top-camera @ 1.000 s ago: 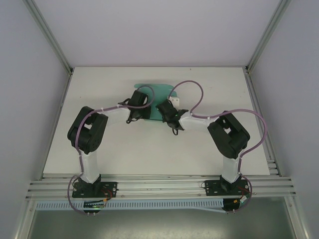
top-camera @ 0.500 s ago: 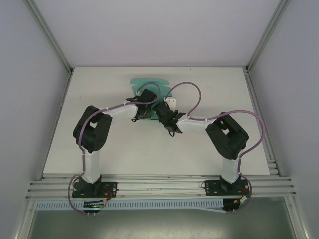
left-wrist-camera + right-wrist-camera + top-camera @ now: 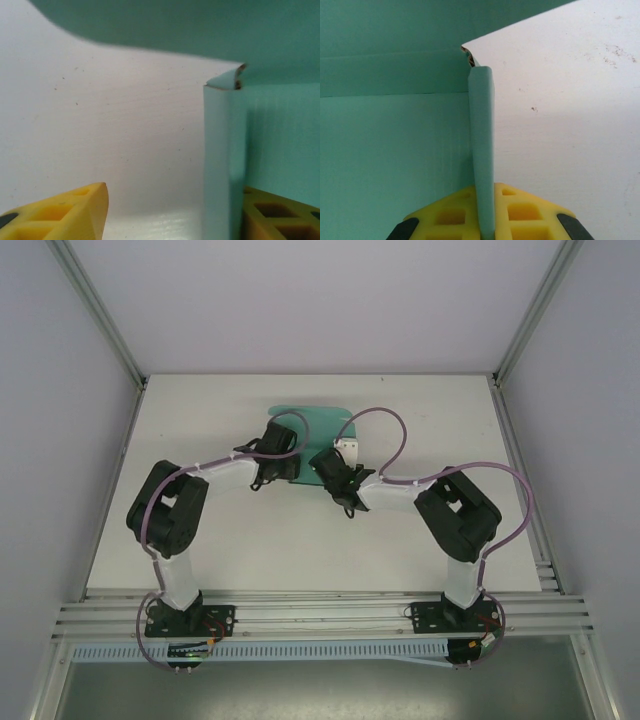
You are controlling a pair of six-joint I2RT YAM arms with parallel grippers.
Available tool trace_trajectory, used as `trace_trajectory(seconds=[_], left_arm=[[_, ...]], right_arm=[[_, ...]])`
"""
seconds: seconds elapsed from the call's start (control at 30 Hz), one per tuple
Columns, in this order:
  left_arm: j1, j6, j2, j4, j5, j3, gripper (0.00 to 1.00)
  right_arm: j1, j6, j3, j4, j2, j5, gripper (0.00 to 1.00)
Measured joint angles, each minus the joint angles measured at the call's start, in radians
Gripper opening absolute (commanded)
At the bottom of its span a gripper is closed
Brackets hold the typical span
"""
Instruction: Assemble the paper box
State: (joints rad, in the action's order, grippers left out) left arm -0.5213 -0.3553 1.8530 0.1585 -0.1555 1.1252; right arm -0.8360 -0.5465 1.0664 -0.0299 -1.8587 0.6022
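**Operator:** Report the position of the paper box.

**Unit:** The paper box [image 3: 318,430] lies on the tabletop [image 3: 200,420], toward the far edge and near the centre line. It is thin teal card and is not closed up. In the overhead view both my wrists sit at its near edge, the left one at the left corner and the right one at the right corner.

**Operator:** Report the right hand.

**Unit:** My right hand [image 3: 487,212] is closed and clamped on a teal flap [image 3: 481,130] of the box. The flap stands on edge between my two yellow fingers [image 3: 445,217] and runs away from them to a creased corner. Teal card lies to the left of the flap. Bare white tabletop lies to its right.

**Operator:** Report the left hand.

**Unit:** My left hand [image 3: 172,217] has its fingers well apart and grips nothing. In the wrist view, the fingertip on the left is over bare tabletop. The fingertip on the right sits just beside a white-faced strip [image 3: 217,165] of card, with teal card behind it. I cannot tell whether that fingertip touches the strip. The strip ends at a crumpled corner, below a teal panel that crosses the top of the view.

**Operator:** Are the two hands in contact?

**Unit:** No. In the overhead view they are near each other but apart.
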Motion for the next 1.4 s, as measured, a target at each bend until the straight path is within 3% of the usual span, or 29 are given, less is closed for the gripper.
trace_trajectory(seconds=[0.1, 0.33, 0.77, 0.8, 0.93, 0.97, 1.4], left_arm=[[0.005, 0.004, -0.034, -0.004, 0.018, -0.006, 0.66], [0.006, 0.004, -0.053, -0.025, 0.047, -0.007, 0.62], [0.004, 0.005, 0.091, -0.014, 0.058, 0.08, 0.39], [0.004, 0.005, 0.098, -0.011, 0.058, 0.089, 0.37], [-0.002, 0.011, 0.126, 0.001, 0.069, 0.123, 0.04], [-0.008, 0.007, 0.135, 0.003, 0.067, 0.133, 0.0], [-0.073, -0.043, 0.164, 0.111, -0.167, 0.196, 0.0]], right_arm=[[0.0, 0.01, -0.001, -0.013, 0.0, 0.005, 0.0], [0.0, 0.017, -0.001, -0.03, 0.002, 0.012, 0.0], [-0.002, 0.013, 0.0, -0.029, 0.003, 0.018, 0.0], [-0.002, 0.013, 0.0, -0.029, 0.003, 0.019, 0.0], [-0.003, 0.01, 0.002, -0.019, 0.003, 0.016, 0.0], [-0.003, 0.009, 0.005, -0.018, 0.003, 0.015, 0.0], [-0.004, -0.033, 0.016, -0.023, -0.004, -0.002, 0.0]])
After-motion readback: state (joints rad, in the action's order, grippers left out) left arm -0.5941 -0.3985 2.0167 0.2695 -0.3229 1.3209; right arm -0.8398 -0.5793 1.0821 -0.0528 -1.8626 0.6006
